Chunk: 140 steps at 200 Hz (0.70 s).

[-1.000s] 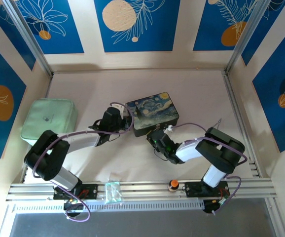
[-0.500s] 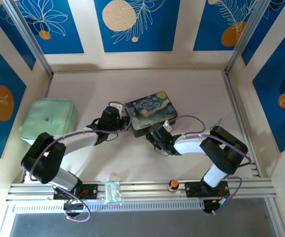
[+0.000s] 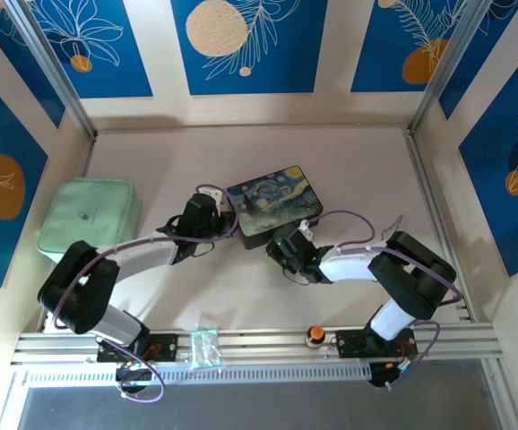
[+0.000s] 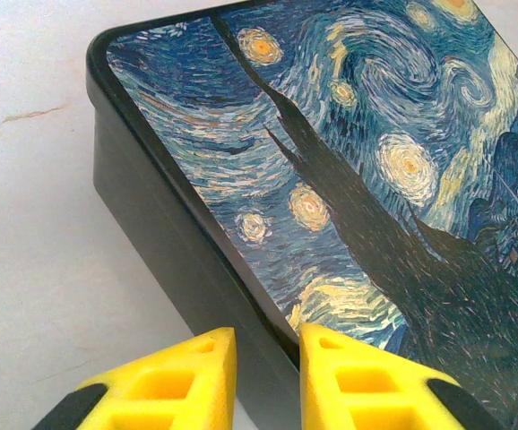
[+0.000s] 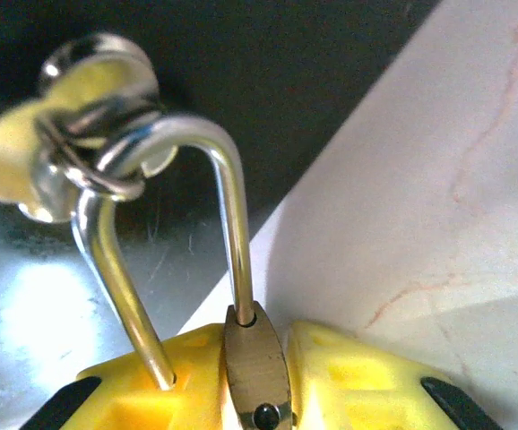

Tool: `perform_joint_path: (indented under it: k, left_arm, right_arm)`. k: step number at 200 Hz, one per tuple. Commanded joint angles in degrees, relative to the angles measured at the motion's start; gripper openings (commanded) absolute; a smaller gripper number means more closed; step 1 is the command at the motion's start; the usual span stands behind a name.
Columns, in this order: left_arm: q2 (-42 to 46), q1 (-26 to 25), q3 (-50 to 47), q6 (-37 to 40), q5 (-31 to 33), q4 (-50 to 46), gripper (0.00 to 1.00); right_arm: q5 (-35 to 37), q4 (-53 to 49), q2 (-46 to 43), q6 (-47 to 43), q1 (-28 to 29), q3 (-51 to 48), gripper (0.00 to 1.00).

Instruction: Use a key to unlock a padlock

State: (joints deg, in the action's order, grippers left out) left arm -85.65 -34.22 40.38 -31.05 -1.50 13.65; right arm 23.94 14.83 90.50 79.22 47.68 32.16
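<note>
The padlock (image 5: 257,376), a small brass body seen edge-on, is pinched between my right gripper's (image 5: 259,331) yellow fingers. Its silver shackle (image 5: 228,179) loops up through wire rings on a round metal fitting (image 5: 98,76) on the dark painted box (image 3: 275,199). One shackle leg enters the body; the other runs down beside it over the left finger. I cannot pick out the key. In the top view my right gripper (image 3: 281,244) sits at the box's near edge. My left gripper (image 4: 266,333) straddles the box's (image 4: 349,179) lid rim at its left end, nearly closed on it.
A pale green pouch (image 3: 89,215) lies at the far left. On the front rail sit an orange-topped knob (image 3: 315,334) and a clear packet (image 3: 205,345). Bare tabletop stretches behind the box up to the back wall.
Over the last second the box slid slightly up and left, both grippers moving with it. The right arm's forearm stretched out flatter. Little has moved in the last half second.
</note>
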Motion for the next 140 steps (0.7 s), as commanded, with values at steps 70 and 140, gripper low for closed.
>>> perform_joint_path:
  k: [70, 140]
  left_arm:
    - [-2.07, 0.67, -2.94, 0.24, 0.09, -11.98, 0.25]
    - [-2.07, 0.64, -3.11, 0.16, 0.00, -11.89, 0.25]
  right_arm:
    - [2.59, -10.82, -2.69, 2.71, 2.50, -5.44, 0.28]
    - [5.06, -11.22, -4.90, 2.18, 2.29, -6.80, 0.26]
